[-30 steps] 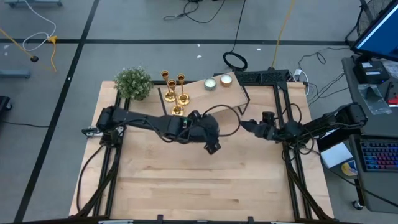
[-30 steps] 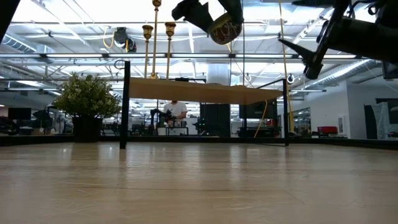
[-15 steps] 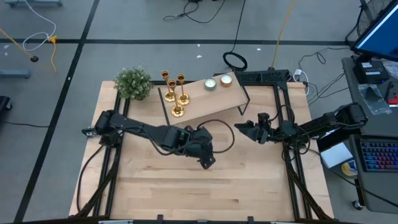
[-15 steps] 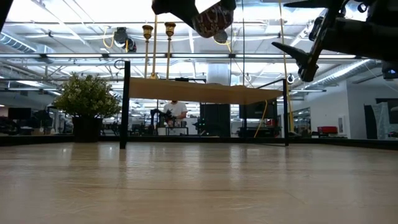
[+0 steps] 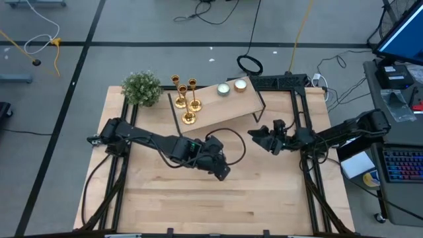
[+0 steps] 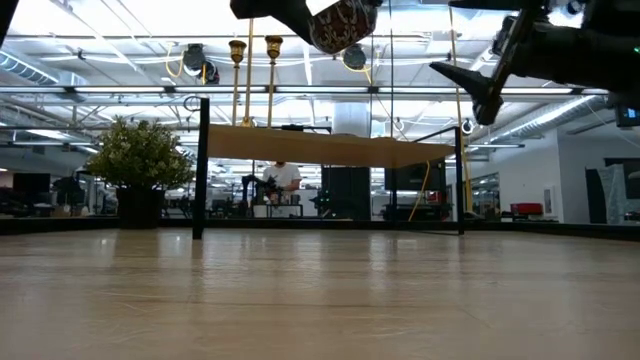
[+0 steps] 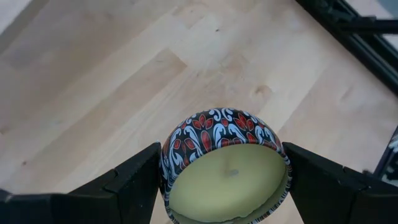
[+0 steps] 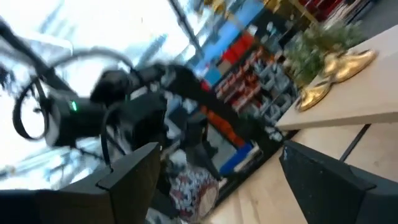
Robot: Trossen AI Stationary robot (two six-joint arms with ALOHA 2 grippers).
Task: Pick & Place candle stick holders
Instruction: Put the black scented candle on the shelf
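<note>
Three shiny gold candlestick holders (image 5: 186, 98) stand on their round bases at the left end of a raised wooden shelf (image 5: 218, 104). Two of their stems show in the low view (image 6: 272, 80). No gripper touches them. My left gripper (image 5: 222, 170) is over the table's middle, shut on a round tin candle (image 7: 224, 168) with a dark red-and-white pattern and pale wax. The tin also shows in the low view (image 6: 343, 22). My right gripper (image 5: 254, 135) hangs open and empty to the right of the left gripper, fingers toward the table's left. My left gripper pinches the tin between its two fingers, on opposite sides of its round side wall (image 7: 164, 169). The tin is lifted well clear of the table, tilted, with its open waxy top (image 7: 230, 186) facing back toward the wrist.
Two pale tealight discs (image 5: 231, 86) lie on the shelf's right part. A small potted plant (image 5: 142, 88) stands at the table's far left corner. Black frame rails (image 5: 310, 178) run along the table's left and right sides. Bare wood (image 5: 218, 205) lies toward the near edge.
My left gripper has carried the tin toward the table's near edge and a little left, still clear of the table. My right gripper has drifted a little toward the table's left, staying open.
</note>
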